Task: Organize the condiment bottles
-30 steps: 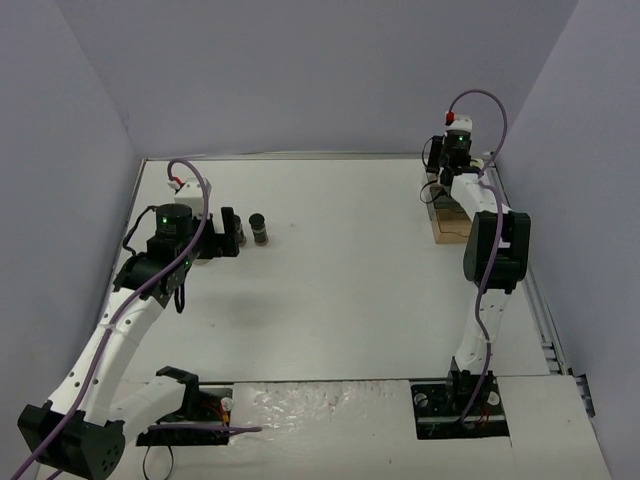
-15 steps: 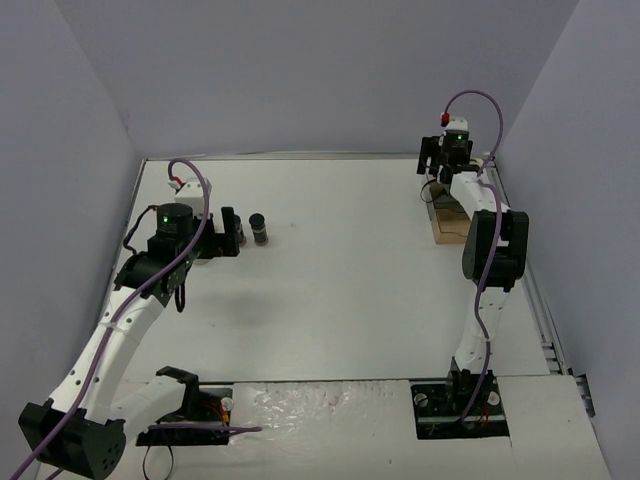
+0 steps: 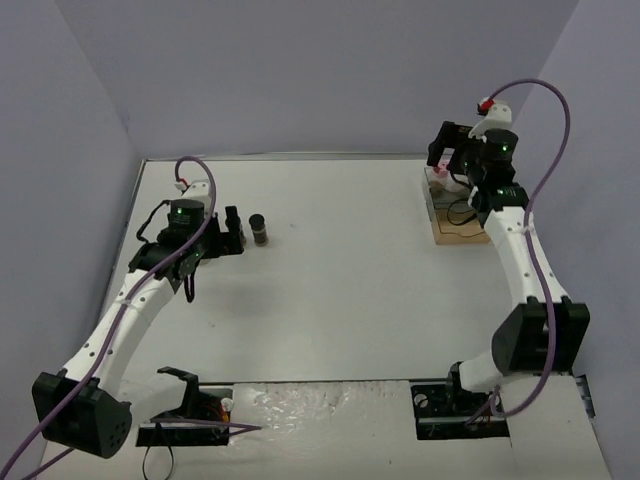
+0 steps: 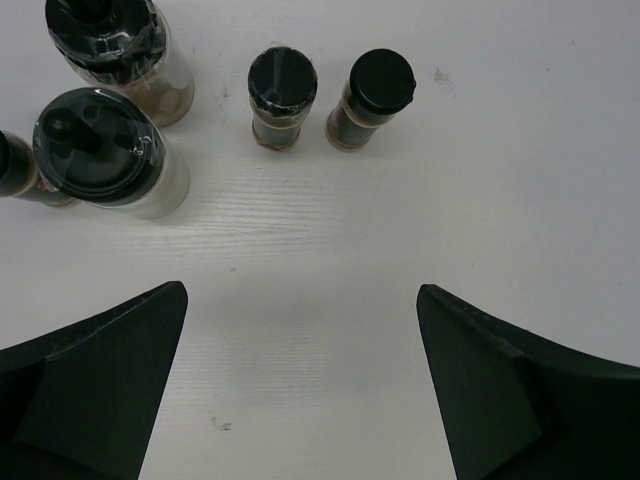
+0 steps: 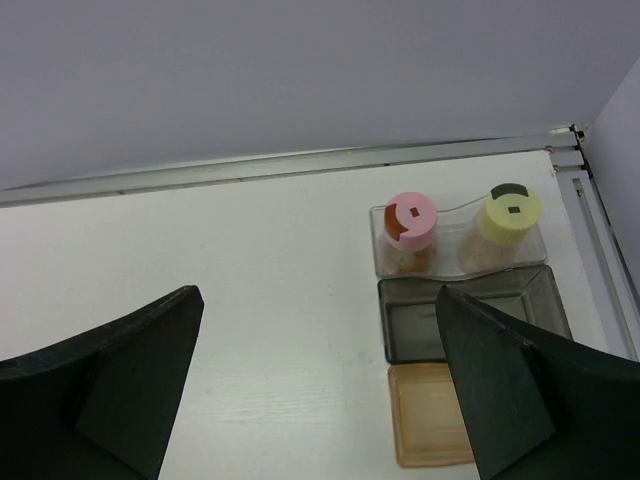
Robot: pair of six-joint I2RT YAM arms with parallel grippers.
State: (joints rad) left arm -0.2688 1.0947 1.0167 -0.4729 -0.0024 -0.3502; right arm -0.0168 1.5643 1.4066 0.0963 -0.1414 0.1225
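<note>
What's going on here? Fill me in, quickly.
It's a bottle-sorting job, mid-way. The left pincer is open and empty, facing a cluster of black-capped bottles standing on the table. The right pincer is also open and empty, hovering near the tray. A pink-capped bottle and a yellow-capped bottle stand side by side in the tray's far compartment.

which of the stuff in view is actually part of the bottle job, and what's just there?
Job:
- big black-cap jars
- slim black-cap bottles
- pink-cap bottle
- yellow-cap bottle

Just there:
- tray, not a bottle; its far section holds the pink and yellow ones, so it is likely the destination
- table
</note>
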